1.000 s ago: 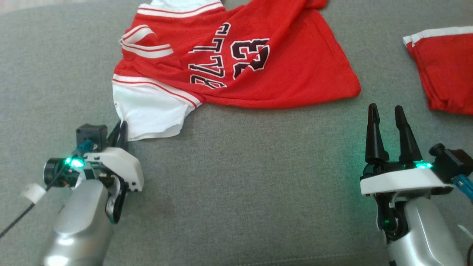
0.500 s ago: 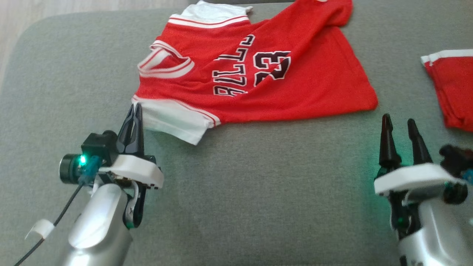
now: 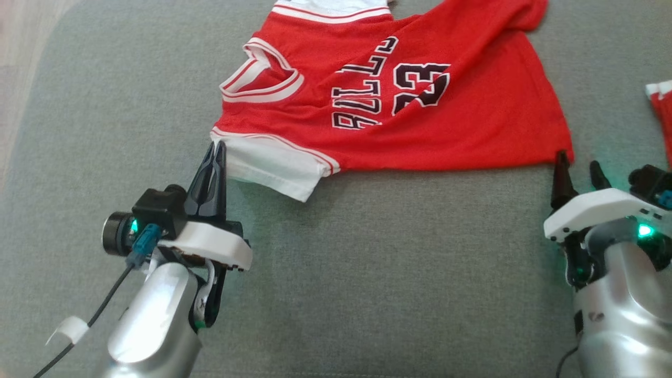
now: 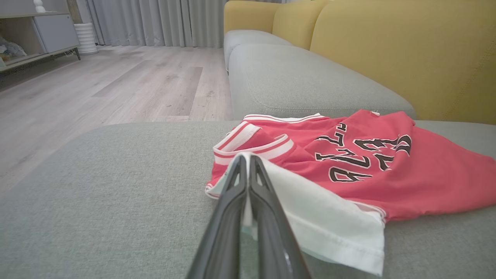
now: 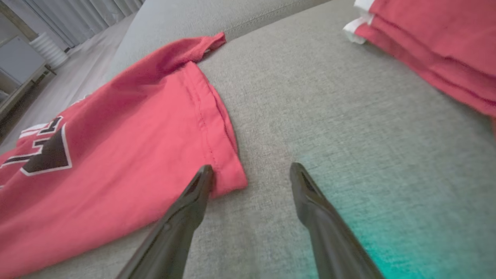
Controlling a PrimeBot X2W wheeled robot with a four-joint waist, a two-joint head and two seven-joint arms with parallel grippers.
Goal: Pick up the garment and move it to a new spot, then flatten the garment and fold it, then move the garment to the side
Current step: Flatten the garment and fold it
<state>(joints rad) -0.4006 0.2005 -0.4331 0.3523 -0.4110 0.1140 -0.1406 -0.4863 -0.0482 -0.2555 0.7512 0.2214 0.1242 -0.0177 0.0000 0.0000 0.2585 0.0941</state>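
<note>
The red jersey point(image 3: 420, 121) lies front side up on the grey sofa cushion point(image 3: 367, 273), its number 23 readable and its body mostly spread, though the far sleeve is bunched at the top edge and creases run across the chest. The left gripper point(image 3: 214, 157) has its jaws clenched on the edge of the near white sleeve point(image 3: 273, 168); the left wrist view shows white cloth pinched between them point(image 4: 247, 161). The right gripper point(image 3: 577, 163) stands with its 2 jaws released, one tip at the jersey's hem corner point(image 5: 232, 182) and the other over bare cushion. A second red garment point(image 3: 662, 113) lies apart at the right.

Judging by this, the work is in the flattening step: the jersey is laid out but not smooth. The right corner is not yet gripped, and the fold and the move to the side are left to do.
</note>
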